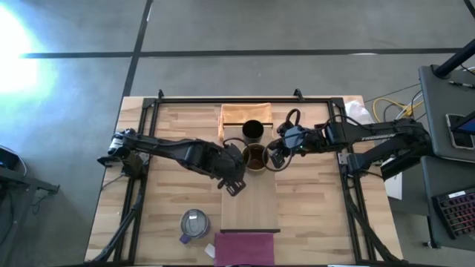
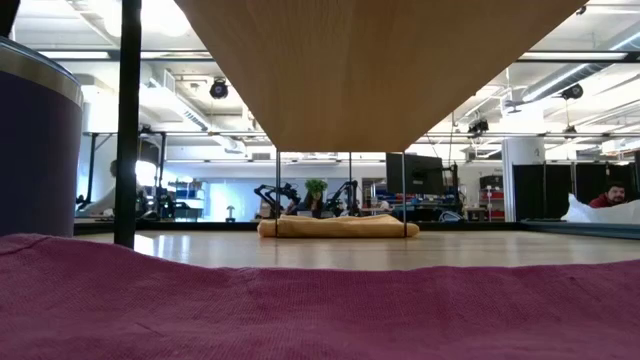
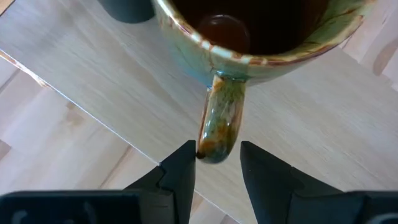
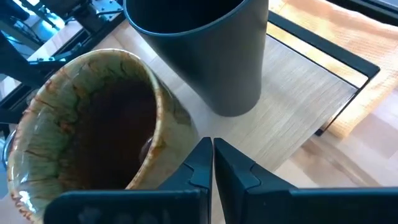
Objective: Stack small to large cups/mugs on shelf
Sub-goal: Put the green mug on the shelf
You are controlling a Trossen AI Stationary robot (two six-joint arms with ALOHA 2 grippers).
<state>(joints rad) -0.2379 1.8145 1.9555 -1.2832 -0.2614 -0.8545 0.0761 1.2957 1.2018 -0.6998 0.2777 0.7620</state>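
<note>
The brown-green glazed mug (image 1: 254, 157) stands upright on the light-wood shelf plank (image 1: 249, 204), its handle toward the table's left. The small dark cup (image 1: 252, 130) stands on the plank just behind it, apart from it, and also shows in the right wrist view (image 4: 205, 56). My left gripper (image 3: 217, 155) is open, with a finger on either side of the mug handle's outer end. My right gripper (image 4: 212, 155) is shut, close by the mug's right wall (image 4: 165, 124). The purple lidded mug (image 1: 194, 222) stands on the table at the near left. My left gripper slants down from the table's left, with its fingertips (image 3: 183, 158) flanking the outer bend of the handle (image 3: 219, 134). I cannot tell whether they touch it. My right gripper's shut fingers lie beside the mug's outer wall, coming from the table's right. I cannot tell whether they touch it.
A magenta cloth (image 1: 245, 248) lies at the plank's near end and fills the foreground of the low view (image 2: 320, 300). A black metal frame (image 1: 148, 111) runs around the table. An orange cloth (image 1: 245, 113) lies at the plank's far end.
</note>
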